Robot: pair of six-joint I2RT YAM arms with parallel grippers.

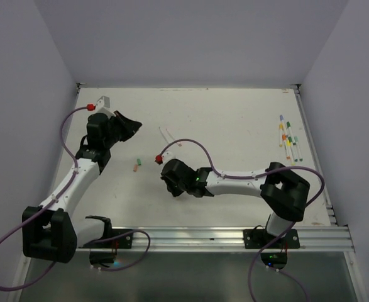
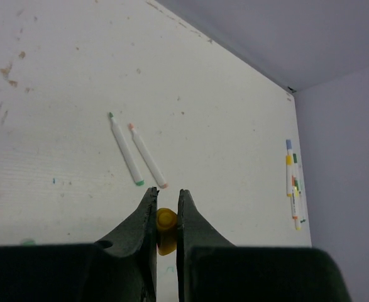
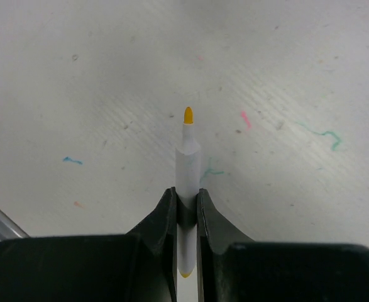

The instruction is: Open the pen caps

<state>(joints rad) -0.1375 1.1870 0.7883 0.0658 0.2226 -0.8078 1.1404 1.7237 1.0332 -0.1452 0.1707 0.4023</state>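
Observation:
My left gripper (image 1: 131, 126) (image 2: 166, 192) is shut on a short yellow pen cap (image 2: 165, 228), held above the table at the left. My right gripper (image 1: 169, 181) (image 3: 185, 194) is shut on a white pen barrel (image 3: 188, 165) with its yellow tip (image 3: 188, 115) bare, over the middle of the table. Two uncapped white pens (image 2: 137, 153) (image 1: 170, 136) lie side by side beyond the left gripper. A green cap and an orange cap (image 1: 137, 165) lie loose between the arms. Several capped pens (image 1: 289, 139) (image 2: 294, 182) lie at the far right.
The white table (image 1: 234, 126) is walled at the back and both sides. A metal rail (image 1: 234, 238) runs along the near edge. Small ink scribbles (image 3: 322, 133) mark the surface under the right gripper.

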